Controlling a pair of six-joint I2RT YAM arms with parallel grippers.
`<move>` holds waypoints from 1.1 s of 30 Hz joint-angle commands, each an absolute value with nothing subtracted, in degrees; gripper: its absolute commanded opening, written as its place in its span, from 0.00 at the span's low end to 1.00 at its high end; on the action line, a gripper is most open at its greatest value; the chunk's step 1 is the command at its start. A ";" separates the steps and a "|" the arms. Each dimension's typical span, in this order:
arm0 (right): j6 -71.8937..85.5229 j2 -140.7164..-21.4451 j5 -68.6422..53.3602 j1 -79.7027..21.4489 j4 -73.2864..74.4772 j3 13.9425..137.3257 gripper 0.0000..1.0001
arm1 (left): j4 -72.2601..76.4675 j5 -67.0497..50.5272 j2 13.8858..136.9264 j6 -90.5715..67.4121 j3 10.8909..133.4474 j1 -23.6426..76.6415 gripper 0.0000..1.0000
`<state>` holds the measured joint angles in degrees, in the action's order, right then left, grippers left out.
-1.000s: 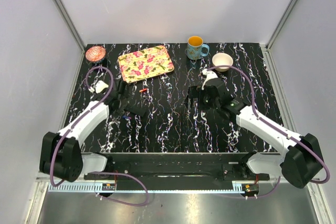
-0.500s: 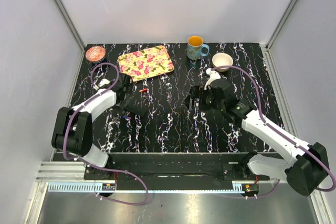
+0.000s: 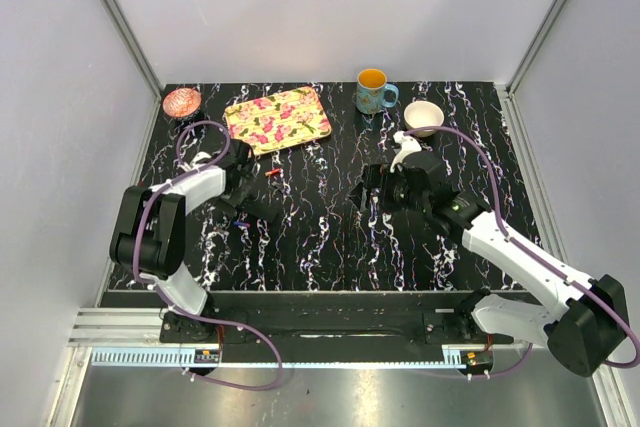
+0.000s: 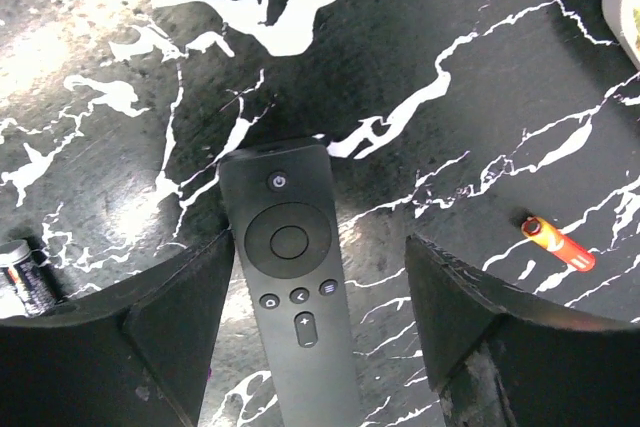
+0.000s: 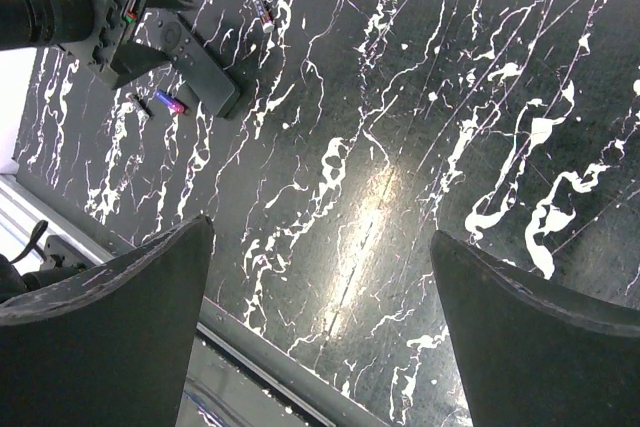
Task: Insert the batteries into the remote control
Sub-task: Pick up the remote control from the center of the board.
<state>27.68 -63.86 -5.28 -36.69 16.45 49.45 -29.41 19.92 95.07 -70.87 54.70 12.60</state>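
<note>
The black remote control (image 4: 290, 277) lies buttons-up on the marbled table, and also shows in the right wrist view (image 5: 195, 59). My left gripper (image 4: 320, 247) is open and low over it. The remote sits between the fingers, close against the left finger (image 4: 170, 332), with a gap to the right one. A red-orange battery (image 4: 558, 244) lies to the right, also in the top view (image 3: 272, 173). A dark battery (image 4: 25, 287) lies by the left finger. My right gripper (image 5: 320, 232) is open and empty above bare table, mid-right in the top view (image 3: 368, 192).
A floral tray (image 3: 278, 117), a pink dish (image 3: 182, 102), a blue mug (image 3: 373, 92) and a white bowl (image 3: 423, 113) stand along the back. More small batteries (image 5: 263, 9) (image 5: 168, 102) lie near the remote. The table's metal front edge (image 5: 270, 367) shows at the lower left of the right wrist view.
The left arm has folded in, its elbow swinging back and inward, while its gripper stays at the remote. The right gripper has shifted slightly.
</note>
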 commanded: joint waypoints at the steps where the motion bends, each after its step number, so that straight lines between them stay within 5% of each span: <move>1: 28.48 -62.75 -5.89 -36.74 16.87 49.13 1.00 | -29.09 19.42 98.26 -70.31 56.51 12.13 0.73; 11: 28.74 -61.88 -6.33 -36.74 17.14 49.66 1.00 | -36.28 18.99 101.51 -70.40 59.94 12.04 0.56; 25: 29.88 -58.27 -6.42 -36.74 17.76 48.08 1.00 | -47.72 21.35 108.45 -66.54 69.07 12.04 0.66; 30: 30.23 -58.27 -6.59 -36.74 17.14 47.29 1.00 | -48.95 21.10 108.98 -65.92 69.70 12.13 0.56; 33: 30.15 -58.45 -6.86 -36.74 17.05 47.55 1.00 | -48.69 20.74 108.55 -65.57 69.26 12.13 0.39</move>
<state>29.74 -58.92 -5.72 -36.69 18.33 47.31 -44.21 20.23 106.87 -67.33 69.78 12.36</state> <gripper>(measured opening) 0.994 0.482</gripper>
